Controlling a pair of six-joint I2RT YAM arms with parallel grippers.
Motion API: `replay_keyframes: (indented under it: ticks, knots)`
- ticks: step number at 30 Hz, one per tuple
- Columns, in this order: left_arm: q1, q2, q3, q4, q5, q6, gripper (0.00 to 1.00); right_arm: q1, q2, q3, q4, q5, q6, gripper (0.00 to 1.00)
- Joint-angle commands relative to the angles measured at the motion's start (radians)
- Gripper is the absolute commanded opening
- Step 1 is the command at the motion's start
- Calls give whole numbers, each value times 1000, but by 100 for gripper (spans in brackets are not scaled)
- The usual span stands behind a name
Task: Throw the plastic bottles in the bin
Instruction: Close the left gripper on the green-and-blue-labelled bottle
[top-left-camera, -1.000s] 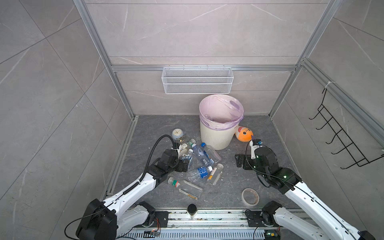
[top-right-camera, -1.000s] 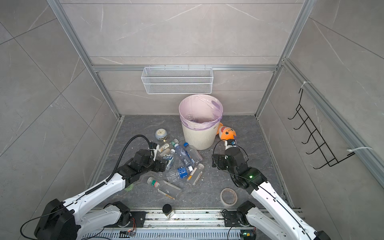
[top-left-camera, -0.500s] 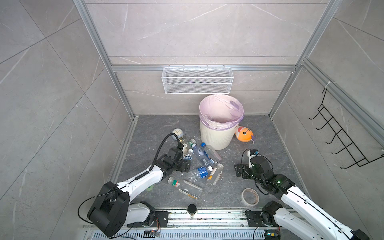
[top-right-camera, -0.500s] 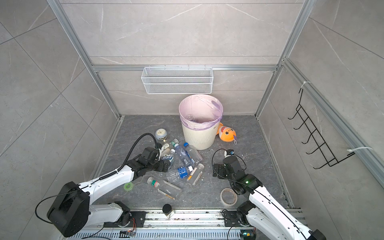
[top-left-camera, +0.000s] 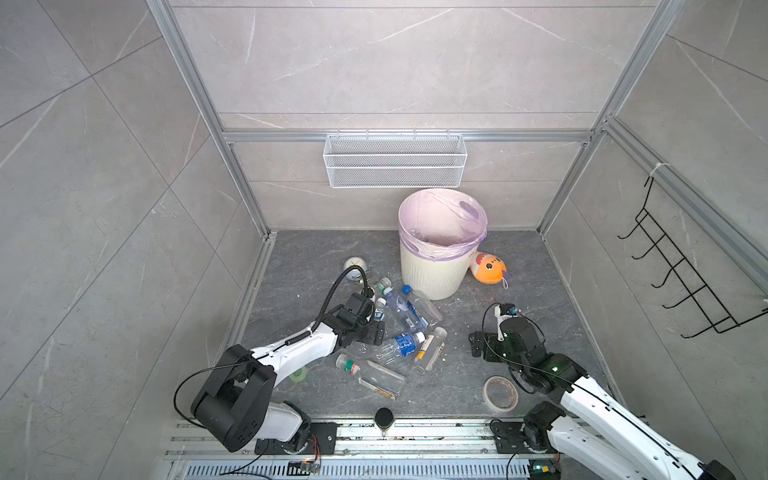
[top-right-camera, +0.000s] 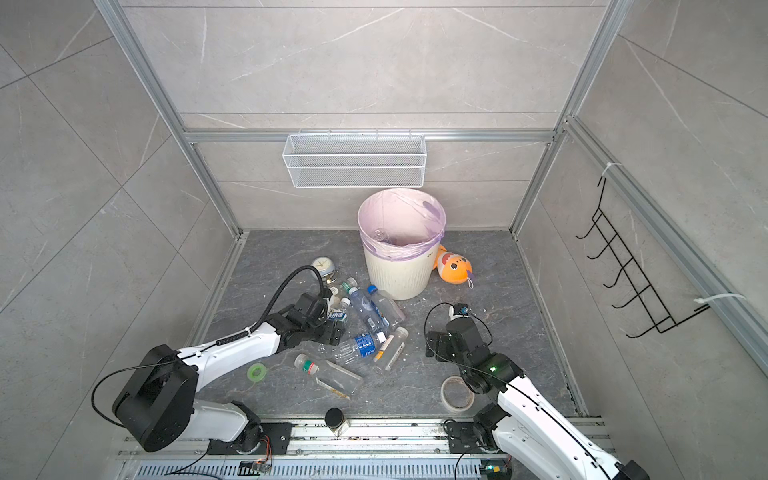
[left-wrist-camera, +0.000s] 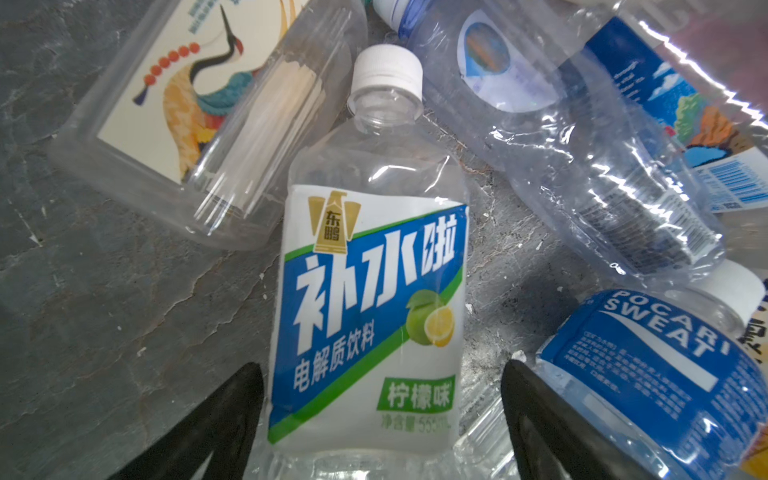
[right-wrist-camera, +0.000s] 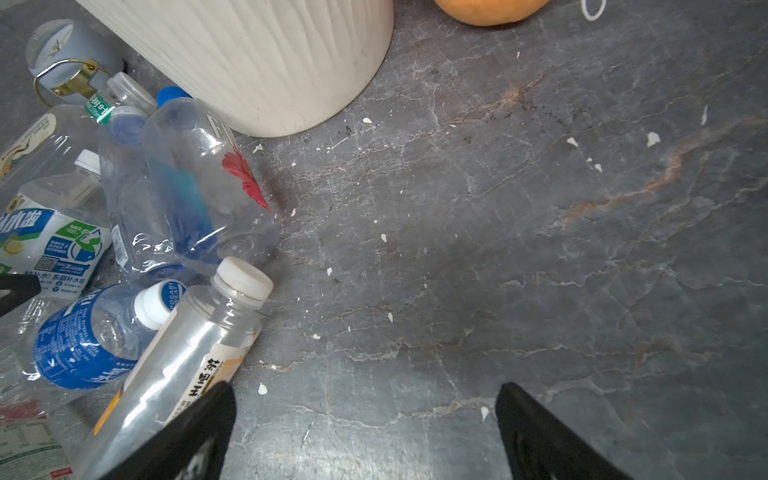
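Several clear plastic bottles (top-left-camera: 405, 328) lie heaped on the grey floor in front of the bin (top-left-camera: 432, 274), a cream ribbed basket with a lilac bag. My left gripper (left-wrist-camera: 380, 365) is low over the heap. It is open, with one finger on each side of the lower body of a white-capped bottle with a green, white and blue label (left-wrist-camera: 370, 291). A gap shows beside one finger. A blue-labelled bottle (left-wrist-camera: 648, 374) lies just outside that finger. My right gripper (right-wrist-camera: 365, 386) is open over bare floor, right of a yellow-labelled bottle (right-wrist-camera: 183, 361).
A grey alarm clock (top-left-camera: 355, 264) stands behind the heap and an orange fish toy (top-left-camera: 488, 268) right of the bin. A tape roll (top-left-camera: 500, 392) lies by my right arm, a green roll (top-left-camera: 298, 374) under my left. A wire basket (top-left-camera: 395, 160) hangs on the back wall.
My left arm has sunk lower and reached into the heap, its jaws narrowing a little round the white-capped bottle. My right arm has drawn back from the fish toy and lowered.
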Motion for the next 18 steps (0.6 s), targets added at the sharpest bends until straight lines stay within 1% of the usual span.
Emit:
replay_keyframes:
  ticks: [1, 6, 12, 18]
  knots:
    - [-15, 19, 46, -25, -51, -10, 91, 4, -6, -16, 20, -6, 14, 100]
    - [-22, 39, 57, -39, -78, -17, 91, 4, -2, -16, 21, -4, 14, 98]
    - [-24, 55, 73, -67, -105, -22, 87, 4, 5, -16, 23, -7, 14, 94]
    - [-25, 57, 72, -72, -111, -23, 84, 4, 7, -16, 22, -2, 16, 94]
